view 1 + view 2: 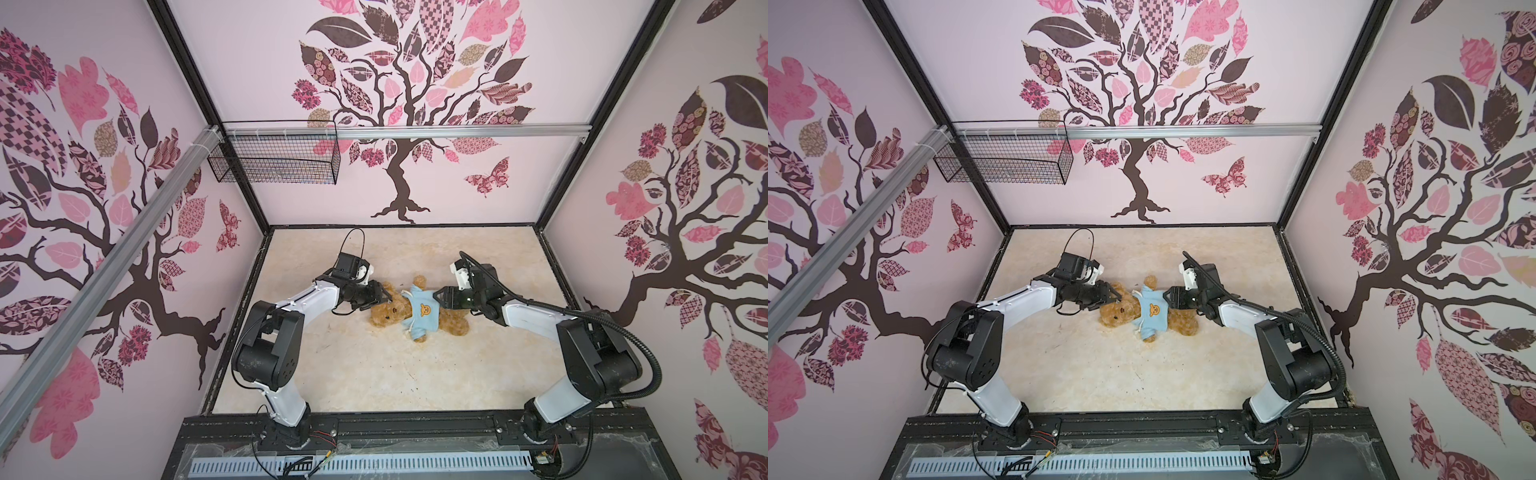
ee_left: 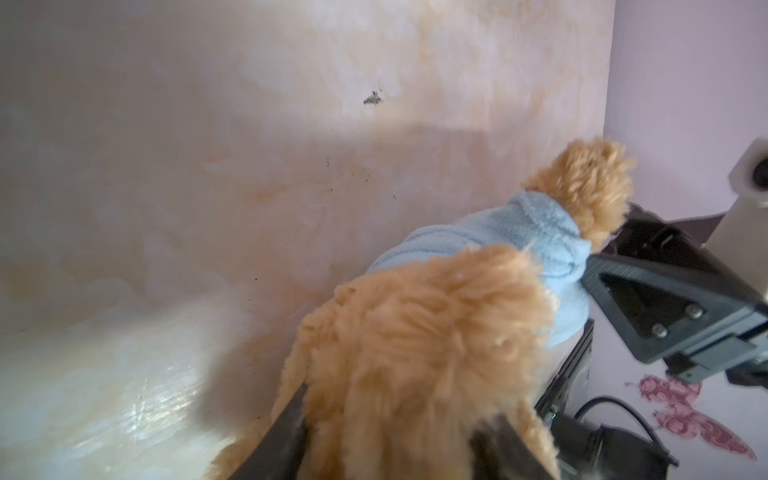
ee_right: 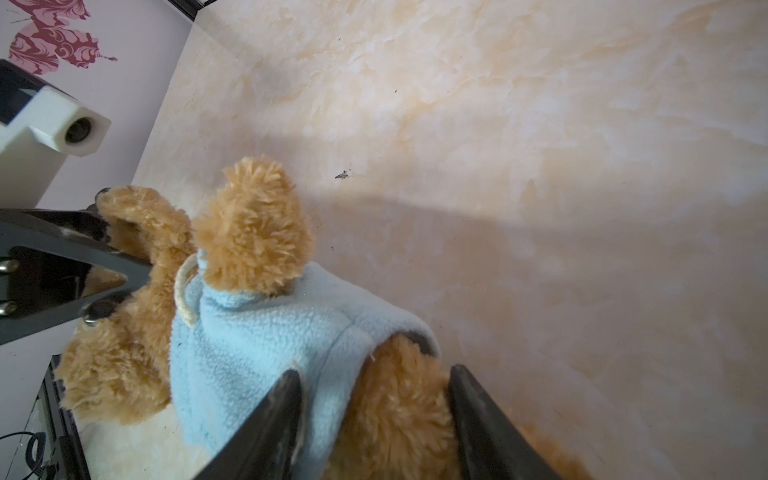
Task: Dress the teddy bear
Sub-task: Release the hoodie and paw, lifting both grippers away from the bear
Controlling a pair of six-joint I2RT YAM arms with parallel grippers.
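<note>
The teddy bear point(image 1: 388, 318) point(image 1: 1119, 313) lies on its back mid-table, head to the left and legs to the right. It wears a light-blue shirt point(image 1: 419, 313) point(image 1: 1150, 313) with an orange bear face. My left gripper point(image 1: 388, 297) point(image 1: 1117, 296) is at the bear's head. In the left wrist view the left gripper point(image 2: 395, 436) is closing on the fur. My right gripper point(image 1: 436, 296) point(image 1: 1166, 296) is at the shirt's hem. In the right wrist view the right gripper point(image 3: 374, 374) stands open astride the hem and the furry lower body.
A black wire basket point(image 1: 274, 156) point(image 1: 1005, 153) hangs on the back rail at the left. Patterned walls close in the marbled table point(image 1: 374, 374) on three sides. Both arm bases stand on the front rail.
</note>
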